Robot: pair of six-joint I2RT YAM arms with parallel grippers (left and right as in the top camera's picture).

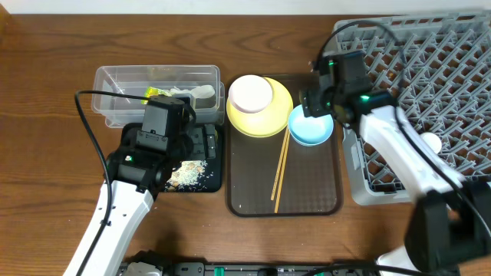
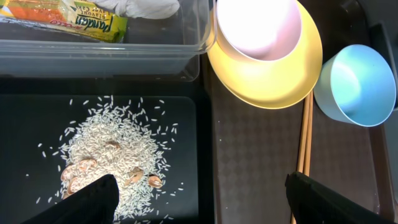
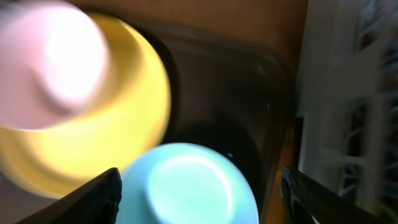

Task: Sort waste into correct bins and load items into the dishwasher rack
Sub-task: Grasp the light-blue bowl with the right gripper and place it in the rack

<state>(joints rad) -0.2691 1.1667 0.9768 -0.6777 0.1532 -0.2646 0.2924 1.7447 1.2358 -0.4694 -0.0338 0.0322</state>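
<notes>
The only writing I can see is on the snack wrapper (image 2: 93, 22) in the clear tub (image 2: 99, 59), ahead of the left gripper (image 2: 204, 194) and off to its left. Dark slanted lettering on its green-yellow band seems to begin "Pan"; the rest is too small to read.

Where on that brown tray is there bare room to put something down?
Two bare patches on the brown tray: one between its left rim and the chopsticks, on the robot's side of the yellow plate; one between the chopsticks and its right rim, on the robot's side of the blue bowl. The far end is crowded: plate, white bowl, blue bowl and right end effector.
</notes>
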